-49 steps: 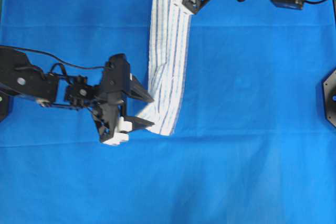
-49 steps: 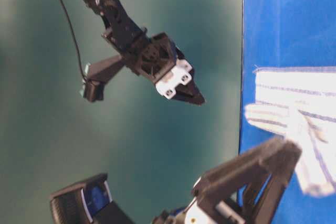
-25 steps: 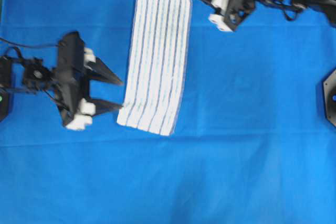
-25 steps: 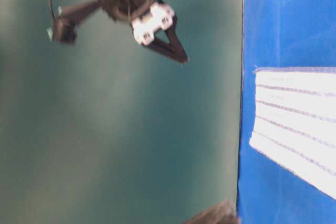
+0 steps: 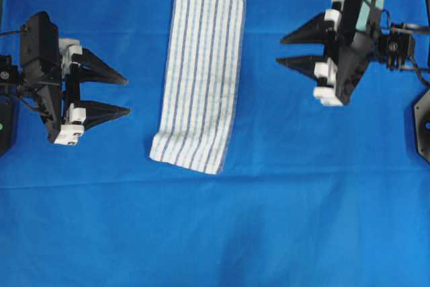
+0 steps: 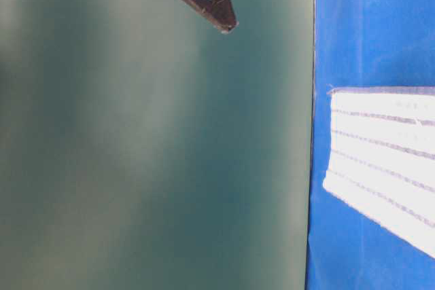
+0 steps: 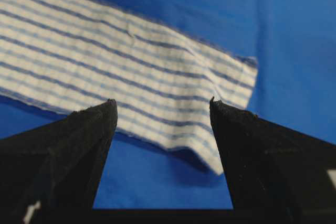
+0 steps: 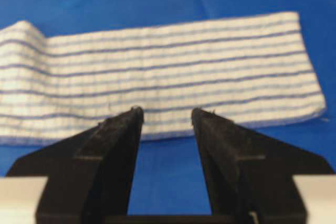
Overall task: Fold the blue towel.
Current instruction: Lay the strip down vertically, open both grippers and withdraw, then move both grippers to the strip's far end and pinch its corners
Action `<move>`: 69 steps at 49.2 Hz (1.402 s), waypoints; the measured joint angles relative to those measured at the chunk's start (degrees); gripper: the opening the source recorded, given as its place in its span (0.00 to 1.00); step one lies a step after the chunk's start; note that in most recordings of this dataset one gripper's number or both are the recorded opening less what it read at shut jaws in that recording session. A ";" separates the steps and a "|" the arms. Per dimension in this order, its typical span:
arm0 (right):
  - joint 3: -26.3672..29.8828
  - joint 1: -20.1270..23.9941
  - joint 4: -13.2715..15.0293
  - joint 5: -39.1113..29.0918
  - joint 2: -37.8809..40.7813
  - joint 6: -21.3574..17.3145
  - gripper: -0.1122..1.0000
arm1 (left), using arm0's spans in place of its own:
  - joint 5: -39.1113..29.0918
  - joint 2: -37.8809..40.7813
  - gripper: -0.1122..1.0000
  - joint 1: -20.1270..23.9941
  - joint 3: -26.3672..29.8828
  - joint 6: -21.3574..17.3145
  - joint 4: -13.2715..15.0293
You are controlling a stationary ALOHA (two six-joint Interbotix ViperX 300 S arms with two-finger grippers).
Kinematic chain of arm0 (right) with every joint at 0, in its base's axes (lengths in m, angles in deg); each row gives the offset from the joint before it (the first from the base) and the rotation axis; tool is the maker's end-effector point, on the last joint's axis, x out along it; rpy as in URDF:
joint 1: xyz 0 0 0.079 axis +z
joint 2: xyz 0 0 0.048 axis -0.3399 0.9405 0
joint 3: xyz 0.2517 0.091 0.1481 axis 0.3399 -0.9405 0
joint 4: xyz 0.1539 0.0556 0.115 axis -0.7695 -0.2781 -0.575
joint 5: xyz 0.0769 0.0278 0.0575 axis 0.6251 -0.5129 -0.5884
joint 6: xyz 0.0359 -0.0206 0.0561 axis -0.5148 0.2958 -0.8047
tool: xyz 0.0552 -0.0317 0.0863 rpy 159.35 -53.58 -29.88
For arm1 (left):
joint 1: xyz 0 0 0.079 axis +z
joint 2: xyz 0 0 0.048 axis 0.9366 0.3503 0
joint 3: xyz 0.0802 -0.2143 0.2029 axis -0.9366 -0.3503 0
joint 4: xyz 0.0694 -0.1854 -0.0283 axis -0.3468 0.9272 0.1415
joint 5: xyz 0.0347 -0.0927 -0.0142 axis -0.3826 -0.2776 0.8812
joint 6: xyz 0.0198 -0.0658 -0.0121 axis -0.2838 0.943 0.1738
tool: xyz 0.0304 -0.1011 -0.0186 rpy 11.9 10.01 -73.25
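L gripper (image 5: 124,94): jaws spread wide, nothing between them, tips pointing toward the blue towel (image 5: 200,75) from the left side of the overhead view. Clear of the cloth, gap of bare blue cover (image 5: 215,233) between tips and towel edge. L wrist view confirms: both black fingers (image 7: 79,145) apart, empty, towel lying beyond them w/ one corner slightly lifted off the surface.

R gripper (image 5: 283,49): also wide open, empty, tips facing the towel from the right side of overhead view. Not touching; blue cover visible between tips and towel's long edge. R wrist view: fingers (image 8: 118,140) parted, nothing held, towel lying crosswise ahead of them.

Blue towel: white w/ thin dark- and light-blue stripes, lying flat as a long narrow strip, upper centre of overhead view, between the two grippers. Long axis runs top to bottom of that view, lower end angled a little to the left. Approx. even width along its length; far end in R wrist view looks like a rolled or folded edge, cannot tell which. No gripper contact anywhere.

Table-level view: towel end (image 6: 380,161) seen flat on the blue cover at right; one pair of dark finger tips (image 6: 221,15) at top, raised above the surface, cannot tell which arm.
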 measured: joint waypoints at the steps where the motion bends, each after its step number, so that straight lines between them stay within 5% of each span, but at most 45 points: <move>1: -0.09 0.00 -0.09 0.00 0.00 0.00 0.57 | 0.00 0.09 0.68 0.09 0.00 0.00 0.00; 18: 1.05 -0.70 -0.26 0.00 2.90 0.18 0.57 | 0.62 2.02 0.68 3.16 0.18 -0.70 -0.09; 29: 4.83 -6.33 0.62 0.00 8.44 0.70 0.57 | 4.04 8.26 0.67 10.28 2.81 -6.68 -0.26; 47: 14.24 -14.77 3.52 0.00 24.79 0.88 0.57 | 6.33 27.95 0.68 22.94 16.17 -14.15 -0.26; 69: 20.65 -17.40 5.45 1.76 37.97 0.88 0.57 | 7.47 45.09 0.68 30.23 26.98 -15.03 -0.26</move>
